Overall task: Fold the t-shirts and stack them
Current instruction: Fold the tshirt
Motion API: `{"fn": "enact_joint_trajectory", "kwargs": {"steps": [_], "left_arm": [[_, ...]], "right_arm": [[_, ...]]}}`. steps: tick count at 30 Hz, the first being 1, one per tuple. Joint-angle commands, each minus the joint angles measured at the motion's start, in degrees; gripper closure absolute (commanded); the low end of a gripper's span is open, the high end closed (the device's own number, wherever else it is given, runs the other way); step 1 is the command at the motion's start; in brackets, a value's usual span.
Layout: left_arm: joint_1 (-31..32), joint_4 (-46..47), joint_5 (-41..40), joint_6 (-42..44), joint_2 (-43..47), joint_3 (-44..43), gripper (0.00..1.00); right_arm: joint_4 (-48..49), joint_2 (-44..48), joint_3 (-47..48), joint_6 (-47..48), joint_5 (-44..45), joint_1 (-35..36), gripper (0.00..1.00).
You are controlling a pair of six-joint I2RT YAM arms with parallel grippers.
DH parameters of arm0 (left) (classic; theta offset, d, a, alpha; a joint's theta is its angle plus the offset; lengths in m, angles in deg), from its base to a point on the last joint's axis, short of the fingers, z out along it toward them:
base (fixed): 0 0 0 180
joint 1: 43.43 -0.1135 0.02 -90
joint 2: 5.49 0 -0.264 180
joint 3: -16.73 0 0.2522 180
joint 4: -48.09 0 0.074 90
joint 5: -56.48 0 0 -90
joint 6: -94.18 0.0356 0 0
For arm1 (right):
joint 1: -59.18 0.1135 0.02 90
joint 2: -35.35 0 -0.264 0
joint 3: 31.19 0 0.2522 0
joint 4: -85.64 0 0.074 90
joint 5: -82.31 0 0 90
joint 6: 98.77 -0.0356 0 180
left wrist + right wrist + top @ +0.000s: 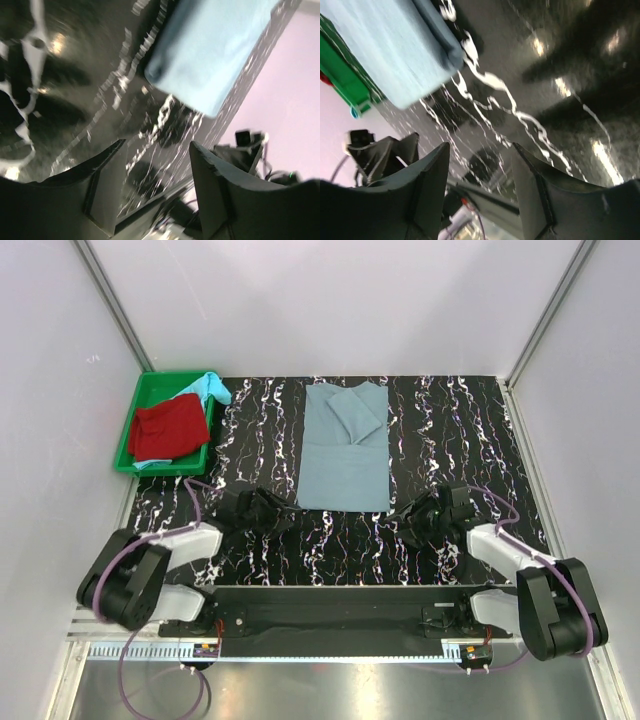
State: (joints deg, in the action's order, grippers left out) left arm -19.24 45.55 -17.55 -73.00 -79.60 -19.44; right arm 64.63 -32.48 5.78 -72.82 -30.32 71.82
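Seen from the top camera, the grey-blue t-shirt point(345, 455) lies flat in the middle of the worktop point(450, 430). It is folded into a narrow strip running away from the arms, with its sleeves turned in near the far end. The red t-shirt point(168, 430) and the turquoise t-shirt point(210, 388) sit crumpled in the green tray point(125, 455) at the far left, the turquoise one spilling over the tray's far right corner. The left gripper point(280, 514) and right gripper point(405, 520) hang low just beside the strip's near corners, one on each side, touching no cloth.

In the left wrist view, the left gripper's jaws stand wide with only bare worktop between them. The shirt's near corner lies ahead, apart from the fingers.

The right wrist view shows much the same: jaws spread and empty, the shirt's folded edge beyond them, the tray behind it.

I judge the task to be in its early part. The first shirt has its lengthwise folds and probably needs folding across. The other two shirts are not yet folded, and no stack exists.
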Motion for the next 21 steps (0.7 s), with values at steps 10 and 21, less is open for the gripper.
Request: {"fn": "enact_joint_trajectory", "kwargs": {"steps": [10, 21], "left_arm": [[-0.02, 14.26, -6.21, -7.98, -11.49, 0.53, 0.45], [-0.80, 14.18, -5.95, -9.30, -17.39, -1.49, 0.50]], "right_arm": [[20.78, -8.80, -1.84, -5.91, 5.93, 0.63, 0.49], [24.29, -16.36, 0.18, -6.00, 7.16, 0.63, 0.53]]}}
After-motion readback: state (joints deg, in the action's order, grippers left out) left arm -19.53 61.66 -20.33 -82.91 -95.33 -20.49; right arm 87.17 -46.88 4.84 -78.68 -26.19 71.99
